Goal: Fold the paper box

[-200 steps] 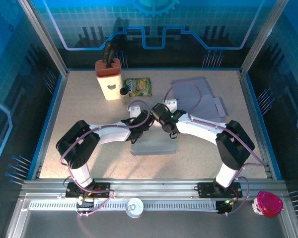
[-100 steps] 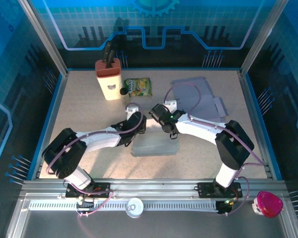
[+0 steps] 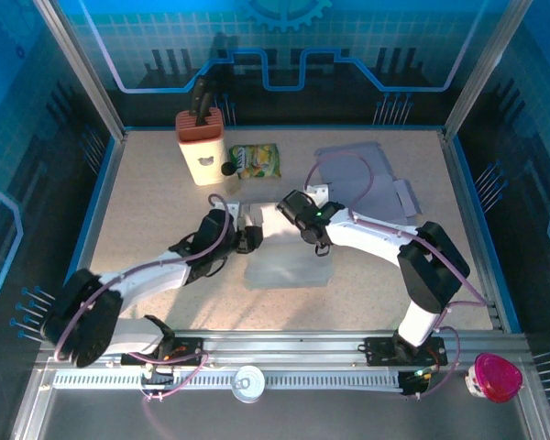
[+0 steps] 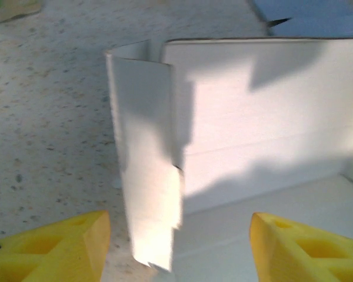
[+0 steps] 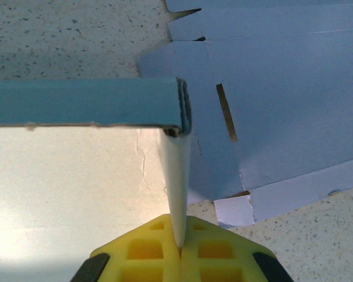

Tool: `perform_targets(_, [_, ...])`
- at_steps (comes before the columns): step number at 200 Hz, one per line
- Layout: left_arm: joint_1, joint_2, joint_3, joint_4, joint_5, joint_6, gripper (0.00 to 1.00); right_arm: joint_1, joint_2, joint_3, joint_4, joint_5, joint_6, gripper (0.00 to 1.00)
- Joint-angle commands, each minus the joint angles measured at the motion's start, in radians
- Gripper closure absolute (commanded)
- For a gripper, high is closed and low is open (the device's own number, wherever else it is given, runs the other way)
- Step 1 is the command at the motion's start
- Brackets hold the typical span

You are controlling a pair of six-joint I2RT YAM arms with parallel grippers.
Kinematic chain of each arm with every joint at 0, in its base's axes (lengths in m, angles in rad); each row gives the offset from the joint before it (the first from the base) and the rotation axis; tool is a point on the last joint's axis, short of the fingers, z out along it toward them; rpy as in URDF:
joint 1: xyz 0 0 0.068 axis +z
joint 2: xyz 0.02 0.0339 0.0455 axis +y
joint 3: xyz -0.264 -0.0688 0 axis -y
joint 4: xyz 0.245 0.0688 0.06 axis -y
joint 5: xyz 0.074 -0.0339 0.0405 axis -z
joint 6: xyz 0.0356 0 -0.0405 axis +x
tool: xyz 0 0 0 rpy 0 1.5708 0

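Half done: box (image 3: 289, 264) at bench (image 3: 147, 211) centre, one wall up, end flap (image 4: 144, 176) loose. Pinching wall with right fingers (image 5: 144, 249); left fingers (image 4: 53, 247) spread wide by flap. Remaining: tuck flaps, raise other walls.

The left gripper (image 3: 248, 240) is no more at the far wall of the paper box (image 3: 289, 268), which is white inside and blue outside. It has drawn back to the left end of the box. Its yellow fingers (image 4: 59, 241), closed one second ago, now stand wide apart, with the white side flap (image 4: 147, 164) between them, untouched. The left arm (image 3: 147, 273) has swung out to the left.
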Motion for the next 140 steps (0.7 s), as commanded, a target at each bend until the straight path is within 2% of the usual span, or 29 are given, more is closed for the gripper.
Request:
perform_targets(1, [0.014, -0.093, -0.042, 0.043, 0.043, 0.007, 0.44, -0.023, 0.009, -0.019, 0.003, -0.002, -0.018, 1.00])
perform_targets(16, [0.064, -0.102, -0.057, -0.026, -0.057, -0.073, 0.73, -0.028, 0.003, -0.027, 0.017, -0.008, -0.029, 1.00])
perform_targets(26, [0.125, -0.077, -0.066, -0.029, -0.034, -0.109, 0.79, -0.030, 0.002, -0.027, 0.016, -0.009, -0.031, 1.00])
perform_targets(38, [0.185, -0.024, -0.063, -0.002, 0.034, -0.129, 0.80, -0.031, -0.002, -0.030, 0.022, -0.011, -0.037, 1.00])
perform_targets(50, [0.222, 0.042, -0.046, 0.049, 0.129, -0.125, 0.76, -0.031, -0.004, -0.033, 0.026, -0.014, -0.040, 1.00])
perform_targets(59, [0.232, 0.088, -0.031, 0.110, 0.212, -0.108, 0.74, -0.031, -0.003, -0.032, 0.027, -0.016, -0.042, 1.00])
perform_targets(68, [0.232, 0.126, -0.024, 0.176, 0.287, -0.086, 0.78, -0.032, -0.002, -0.031, 0.027, -0.017, -0.043, 1.00])
perform_targets(81, [0.232, 0.167, -0.034, 0.288, 0.369, -0.054, 0.79, -0.034, 0.002, -0.030, 0.025, -0.021, -0.043, 1.00])
perform_targets(111, [0.239, 0.206, -0.060, 0.374, 0.404, -0.042, 0.79, -0.034, 0.000, -0.032, 0.031, -0.026, -0.048, 1.00])
perform_targets(140, [0.240, 0.239, -0.076, 0.421, 0.420, -0.045, 0.74, -0.037, 0.002, -0.032, 0.037, -0.030, -0.053, 1.00])
